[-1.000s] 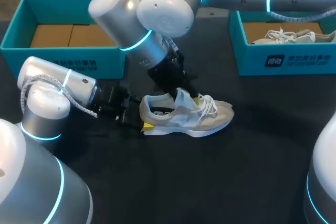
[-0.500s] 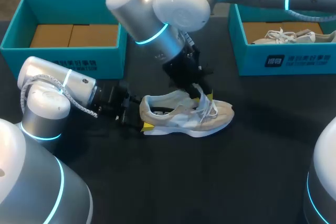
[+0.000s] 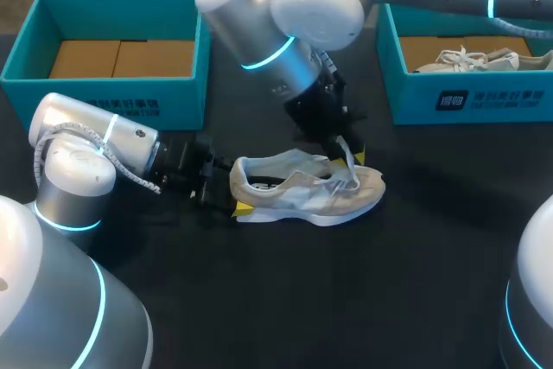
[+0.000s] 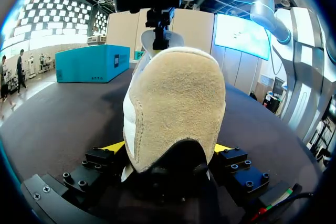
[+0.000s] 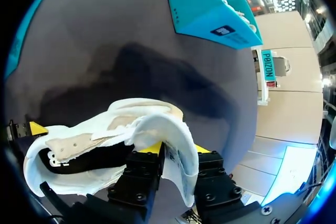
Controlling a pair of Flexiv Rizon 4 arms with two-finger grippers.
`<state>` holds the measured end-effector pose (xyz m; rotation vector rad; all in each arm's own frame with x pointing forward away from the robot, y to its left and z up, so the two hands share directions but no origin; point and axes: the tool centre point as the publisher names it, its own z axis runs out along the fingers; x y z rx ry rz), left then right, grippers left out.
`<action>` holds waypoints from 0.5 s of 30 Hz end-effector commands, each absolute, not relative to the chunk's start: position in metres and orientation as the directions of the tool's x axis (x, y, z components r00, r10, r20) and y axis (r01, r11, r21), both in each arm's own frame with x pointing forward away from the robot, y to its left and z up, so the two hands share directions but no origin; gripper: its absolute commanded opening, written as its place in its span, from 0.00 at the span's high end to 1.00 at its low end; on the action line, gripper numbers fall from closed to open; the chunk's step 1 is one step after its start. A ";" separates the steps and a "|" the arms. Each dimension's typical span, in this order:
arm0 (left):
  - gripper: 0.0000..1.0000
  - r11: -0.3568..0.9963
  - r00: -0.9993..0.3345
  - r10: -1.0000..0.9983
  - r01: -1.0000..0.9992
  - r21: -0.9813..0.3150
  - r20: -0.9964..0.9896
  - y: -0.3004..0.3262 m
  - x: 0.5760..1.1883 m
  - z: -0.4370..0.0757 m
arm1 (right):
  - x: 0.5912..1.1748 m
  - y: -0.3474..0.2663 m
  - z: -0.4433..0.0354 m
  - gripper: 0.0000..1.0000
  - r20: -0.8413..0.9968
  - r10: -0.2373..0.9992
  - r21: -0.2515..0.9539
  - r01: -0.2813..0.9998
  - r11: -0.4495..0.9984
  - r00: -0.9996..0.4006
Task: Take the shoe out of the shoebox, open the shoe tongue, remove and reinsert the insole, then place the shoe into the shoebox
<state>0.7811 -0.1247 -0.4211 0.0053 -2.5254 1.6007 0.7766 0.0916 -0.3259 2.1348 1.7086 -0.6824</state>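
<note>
A beige and white shoe (image 3: 311, 187) lies on its sole on the black table, toe to the right. My left gripper (image 3: 235, 203) has a finger on each side of the heel (image 4: 176, 103) and is shut on it down at the sole. Above the laces, my right gripper (image 3: 350, 151) is shut on the white tongue (image 3: 344, 155) and holds it up and toward the toe. In the right wrist view the tongue (image 5: 157, 127) curls between the fingers of the right gripper (image 5: 177, 149). The insole shows through the shoe's opening.
A teal shoebox (image 3: 104, 97) with brown cardboard inside stands at the back left. A second teal shoebox (image 3: 467, 97) at the back right holds another light shoe (image 3: 479, 60). Bare black tabletop (image 3: 328, 300) lies in front of the shoe.
My right arm has moved right, from the shoe's opening toward the toe, drawing the tongue forward. The shoe and my left arm have stayed in place.
</note>
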 end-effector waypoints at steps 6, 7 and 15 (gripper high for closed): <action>0.96 0.432 -0.988 0.079 -0.084 -0.898 0.130 -0.125 0.781 -0.423 | 0.774 0.076 -0.329 1.00 -0.486 0.852 -0.038 0.969 -0.245 0.196; 0.96 0.432 -0.988 0.079 -0.084 -0.898 0.130 -0.125 0.781 -0.423 | 0.774 0.076 -0.329 1.00 -0.478 0.857 -0.042 0.970 -0.240 0.192; 0.98 0.432 -0.988 0.079 -0.084 -0.898 0.130 -0.125 0.781 -0.423 | 0.774 0.069 -0.327 1.00 -0.402 0.902 -0.070 0.977 -0.199 0.155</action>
